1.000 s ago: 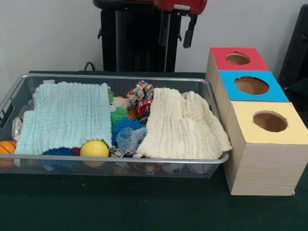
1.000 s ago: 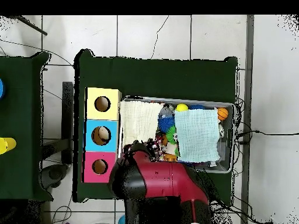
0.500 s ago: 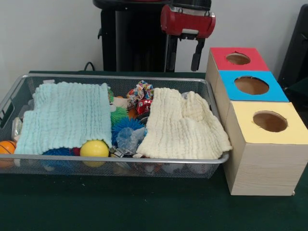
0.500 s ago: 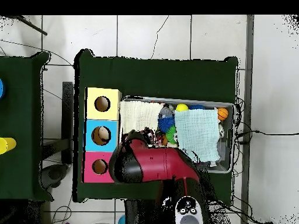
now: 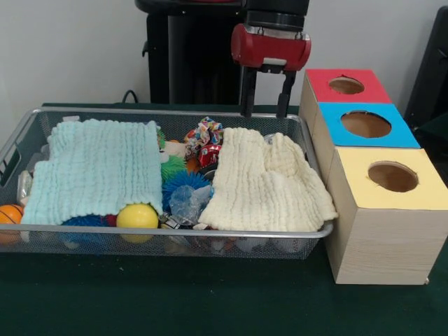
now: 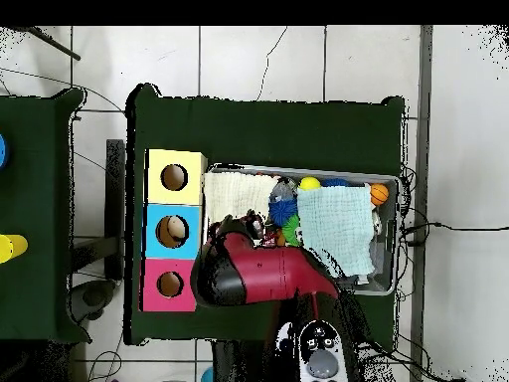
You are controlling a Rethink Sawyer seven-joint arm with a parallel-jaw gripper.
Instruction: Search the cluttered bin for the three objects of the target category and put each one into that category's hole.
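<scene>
The silver wire-mesh bin (image 5: 175,234) (image 6: 390,288) lies on the dark green table. In it lie a light blue cloth (image 5: 98,168) (image 6: 338,224), a cream cloth (image 5: 266,183) (image 6: 237,195), a yellow ball (image 5: 137,216) (image 6: 311,183), an orange ball (image 5: 9,213) (image 6: 379,194), blue spiky balls (image 5: 183,183) and a multicoloured toy (image 5: 207,133). My gripper (image 5: 264,110) hangs open and empty above the bin's far rim, over the cream cloth's far edge. In the overhead view the red arm (image 6: 263,277) covers the gripper.
Three wooden boxes stand in a row beside the bin, each with a round hole: red top (image 5: 346,85) (image 6: 169,285), blue top (image 5: 366,124) (image 6: 173,231), yellow top (image 5: 392,177) (image 6: 175,177). The black pedestal (image 5: 192,56) stands behind the bin.
The gripper has come down from the top edge and moved toward the bin's far rim. Nothing in the bin has moved.
</scene>
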